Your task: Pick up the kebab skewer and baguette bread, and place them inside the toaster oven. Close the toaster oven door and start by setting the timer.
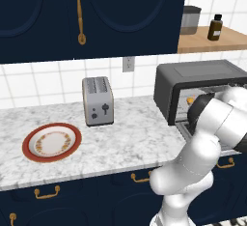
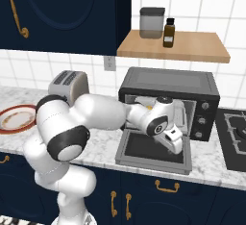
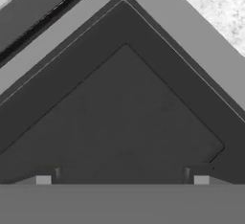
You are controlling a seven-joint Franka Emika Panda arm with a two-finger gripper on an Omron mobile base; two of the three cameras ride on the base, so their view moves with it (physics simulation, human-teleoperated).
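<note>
The toaster oven stands on the counter with its toaster oven door folded down flat. My gripper hangs just above that door, pointing down at it, open with nothing between its fingers. In the hand view the widely spread fingertips frame the door's dark glass panel. A small orange piece, apparently the baguette bread, shows inside the oven behind my arm. The kebab skewer is hidden.
An empty red-rimmed plate and a silver slot toaster sit on the marble counter to the left. The oven's knobs are at its right, with a stove beyond. A wooden shelf hangs above the oven.
</note>
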